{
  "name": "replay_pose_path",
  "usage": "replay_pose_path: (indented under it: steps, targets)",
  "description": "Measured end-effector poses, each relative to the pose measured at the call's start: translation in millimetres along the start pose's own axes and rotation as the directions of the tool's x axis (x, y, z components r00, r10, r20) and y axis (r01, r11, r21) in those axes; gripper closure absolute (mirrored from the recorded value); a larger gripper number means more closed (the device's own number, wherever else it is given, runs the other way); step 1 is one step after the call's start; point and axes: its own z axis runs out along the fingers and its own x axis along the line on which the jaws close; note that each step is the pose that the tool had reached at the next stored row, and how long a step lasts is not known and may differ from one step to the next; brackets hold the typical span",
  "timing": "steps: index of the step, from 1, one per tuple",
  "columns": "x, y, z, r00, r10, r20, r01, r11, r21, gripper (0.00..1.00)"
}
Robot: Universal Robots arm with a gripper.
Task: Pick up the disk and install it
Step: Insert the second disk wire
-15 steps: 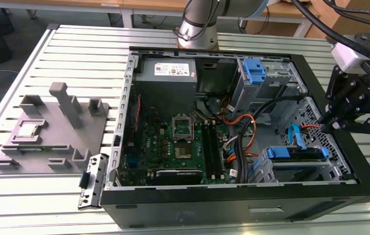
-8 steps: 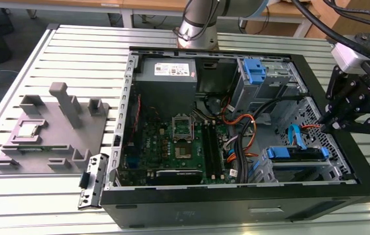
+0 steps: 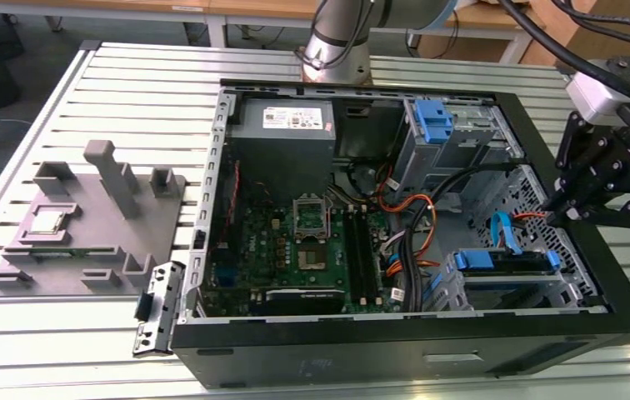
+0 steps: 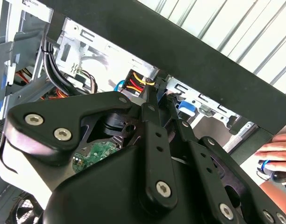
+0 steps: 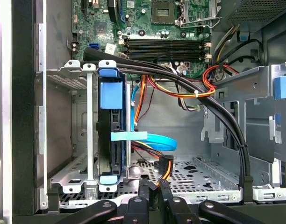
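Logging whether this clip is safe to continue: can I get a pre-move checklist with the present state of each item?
1. Nothing in the jaws: ok. The gripper is slightly open and empty.
2. Disk placed: ok. The black hard drive with the blue plastic bracket stands in the grey metal drive cage.
3. Disk fully latched: cannot tell.
4. Cables away from the gripper: not ok. A black connector on orange wires hangs right by its tips.
5. People away from the arm: not ok. A person's hand rests close outside the black computer case.
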Motion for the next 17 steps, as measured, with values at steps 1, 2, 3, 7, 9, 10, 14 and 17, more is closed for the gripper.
replay_pose_path:
  steps: [1,2,3,7,9,10,14,17]
  targets:
    - [-0.1,-1.1,-0.1,1.0000,0.000,-0.0007,0.000,1.0000,-0.0040,0.76]
    - [-0.1,-2.2,-0.1,1.0000,0.001,-0.0014,-0.001,1.0000,-0.0090,0.76]
    - [-0.1,-3.4,-0.1,1.0000,0.001,-0.0025,-0.001,0.9999,-0.0145,0.76]
    - [-0.2,-4.6,-0.2,1.0000,0.002,-0.0041,-0.002,0.9998,-0.0219,0.76]
    - [-0.1,-4.6,-0.2,1.0000,0.002,-0.0041,-0.002,0.9998,-0.0222,0.76]
    - [-0.2,-4.6,-0.1,1.0000,0.002,-0.0041,-0.002,0.9997,-0.0223,0.76]
    - [-0.2,-4.6,-0.2,1.0000,0.002,-0.0042,-0.002,0.9997,-0.0228,0.84]
    - [-0.2,-4.7,-0.1,1.0000,0.002,-0.0041,-0.002,0.9997,-0.0232,0.90]
